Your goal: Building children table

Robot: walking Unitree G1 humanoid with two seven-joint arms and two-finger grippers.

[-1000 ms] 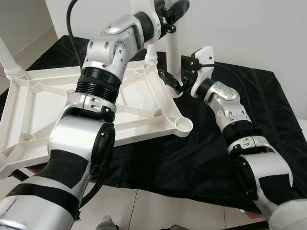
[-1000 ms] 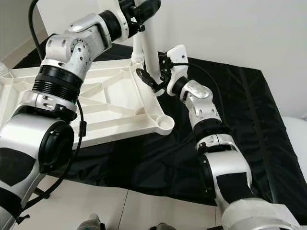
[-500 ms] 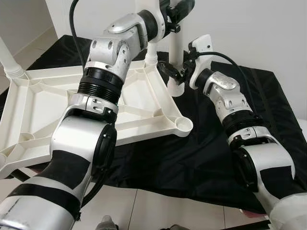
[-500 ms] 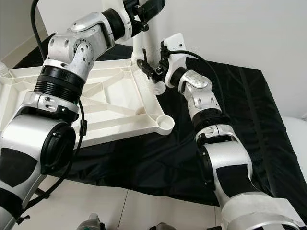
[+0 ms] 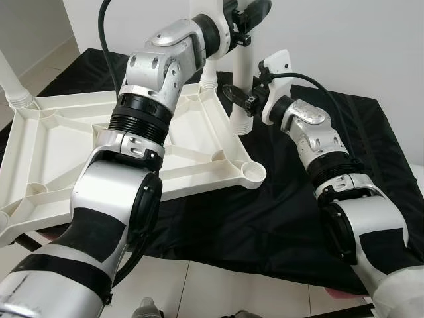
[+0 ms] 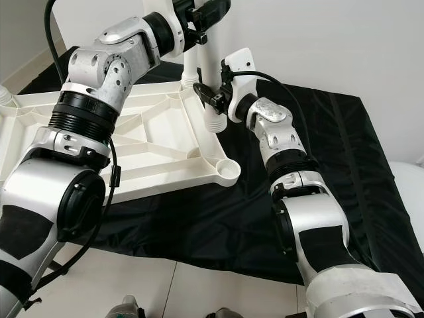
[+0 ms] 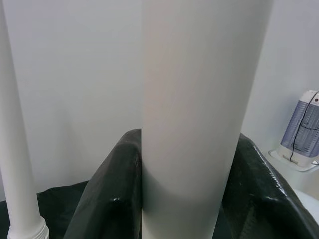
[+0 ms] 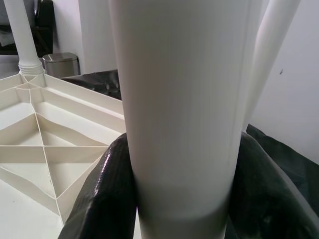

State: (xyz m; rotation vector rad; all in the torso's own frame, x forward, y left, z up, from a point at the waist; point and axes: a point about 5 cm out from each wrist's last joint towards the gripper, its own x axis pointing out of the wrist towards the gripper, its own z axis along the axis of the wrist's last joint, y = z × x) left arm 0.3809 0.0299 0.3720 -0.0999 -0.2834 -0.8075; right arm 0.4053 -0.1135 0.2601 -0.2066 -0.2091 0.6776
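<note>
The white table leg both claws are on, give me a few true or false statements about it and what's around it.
1. Both claws grip the same white table leg. True: the left claw holds it high, the right claw lower down.
2. The leg lies flat on the cloth. False: it stands upright.
3. The upturned white tabletop rests on a black cloth. True.
4. The tabletop's near right corner socket already has a leg in it. False: that socket is empty.
5. The right claw is open. False: it is closed around the leg.
</note>
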